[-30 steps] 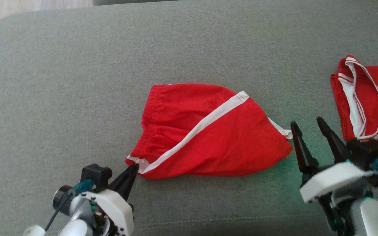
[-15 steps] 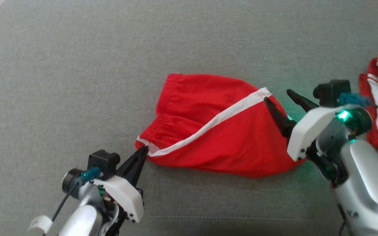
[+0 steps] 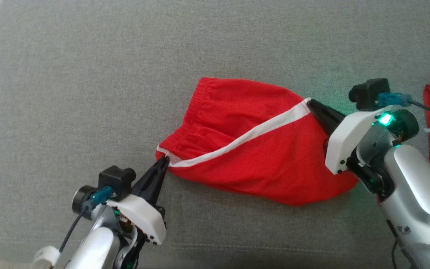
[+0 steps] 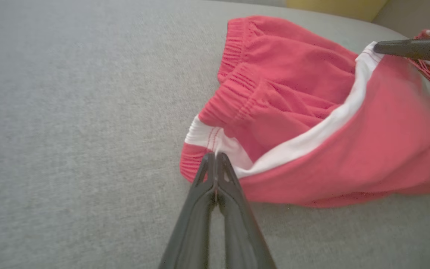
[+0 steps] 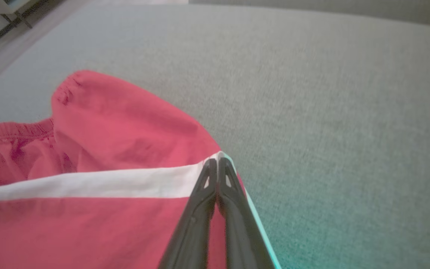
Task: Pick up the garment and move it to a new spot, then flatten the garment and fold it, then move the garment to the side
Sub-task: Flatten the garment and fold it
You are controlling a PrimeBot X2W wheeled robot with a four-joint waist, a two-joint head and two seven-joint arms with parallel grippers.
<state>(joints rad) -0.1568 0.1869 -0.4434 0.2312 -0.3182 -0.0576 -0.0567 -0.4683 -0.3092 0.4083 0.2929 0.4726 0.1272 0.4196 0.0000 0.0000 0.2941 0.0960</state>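
Our left hand [image 3: 164, 161] pinches the waistband corner of the red shorts [image 3: 263, 164], which lie crumpled midway across the grey cushion [image 3: 88, 74]. Our right hand [image 3: 311, 103] is clamped on the far end of the white stripe [image 3: 237, 140], apparently so we can lift and stretch them flat.

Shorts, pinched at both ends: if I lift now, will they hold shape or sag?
Likely floppy: the shorts lie in soft folds, so the middle should sag between the left gripper and right gripper. Probably light, being thin cloth. Each pinches only an end of the white stripe, so a jerk might pull it free.
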